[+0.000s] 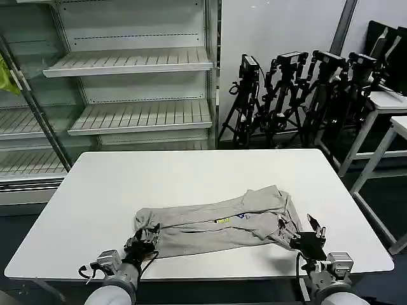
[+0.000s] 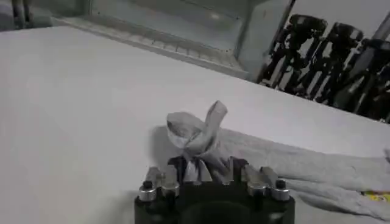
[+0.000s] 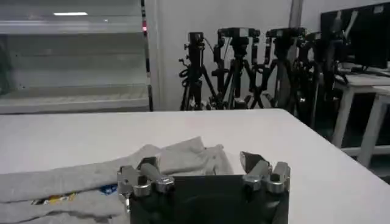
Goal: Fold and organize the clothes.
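- The light grey T-shirt (image 1: 219, 219) lies on the white table (image 1: 191, 171) as a long, rumpled band folded lengthwise, running from about 8 o'clock to 4 o'clock across the near half of the tabletop in the head view; the small multicoloured print (image 1: 230, 219) peeks out near its middle.
- The left gripper (image 1: 141, 243) sits at the band's 8 o'clock end, near the table's front edge. In the left wrist view its fingers are pinched together on a bunched corner of the shirt (image 2: 198, 137), which stands up in a little twist above them (so it is gripping the cloth).
- The right gripper (image 1: 305, 236) is at the 4 o'clock end, just beside the shirt's crumpled right end. In the right wrist view its two fingers (image 3: 148, 173) stand well apart with nothing between them, and the shirt's end (image 3: 177, 159) lies just beyond them on the table.
- Progress, as I judge it: the lengthwise fold looks done, though loosely, with wrinkles and uneven edges. Still left are the crosswise folds to bring the long band into a compact stack, some smoothing, and setting it tidily in place.
- Behind the table stand empty white shelves (image 1: 137, 89) at 11 o'clock and a cluster of black tripods (image 1: 299, 95) at 1 o'clock.
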Robot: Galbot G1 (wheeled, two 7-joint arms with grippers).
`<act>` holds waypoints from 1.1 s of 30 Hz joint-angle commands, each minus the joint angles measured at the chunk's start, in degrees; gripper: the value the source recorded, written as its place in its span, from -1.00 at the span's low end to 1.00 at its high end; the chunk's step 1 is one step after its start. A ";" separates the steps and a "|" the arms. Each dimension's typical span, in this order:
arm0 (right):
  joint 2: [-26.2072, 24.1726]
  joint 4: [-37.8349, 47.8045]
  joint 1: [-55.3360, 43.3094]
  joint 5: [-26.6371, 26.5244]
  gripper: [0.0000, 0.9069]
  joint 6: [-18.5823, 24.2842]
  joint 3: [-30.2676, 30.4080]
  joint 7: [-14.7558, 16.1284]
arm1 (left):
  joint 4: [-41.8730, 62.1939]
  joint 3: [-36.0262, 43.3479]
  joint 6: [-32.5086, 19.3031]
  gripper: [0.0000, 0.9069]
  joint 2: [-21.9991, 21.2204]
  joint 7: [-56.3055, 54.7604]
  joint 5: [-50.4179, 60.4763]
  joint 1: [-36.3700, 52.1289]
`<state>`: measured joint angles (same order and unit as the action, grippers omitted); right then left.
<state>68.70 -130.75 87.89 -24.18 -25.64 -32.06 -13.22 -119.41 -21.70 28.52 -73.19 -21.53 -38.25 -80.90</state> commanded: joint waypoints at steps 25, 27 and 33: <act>0.89 -1.81 1.19 -0.88 1.00 0.47 -1.02 -0.49 | 9.38 -33.63 4.53 -0.89 17.59 1.65 -35.69 2.72; 0.88 -1.83 1.02 -1.01 1.00 0.35 -0.97 -0.52 | 10.92 -35.75 4.60 -0.89 19.12 1.85 -39.85 3.09; 1.19 -1.82 1.17 -0.96 1.00 0.22 -0.78 -0.58 | 6.03 -34.18 4.67 -0.89 15.45 0.01 -53.19 2.74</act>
<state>69.74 -132.55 89.05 -25.11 -25.35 -32.91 -13.75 -113.43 -47.42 32.13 -60.45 -20.49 -68.47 -78.83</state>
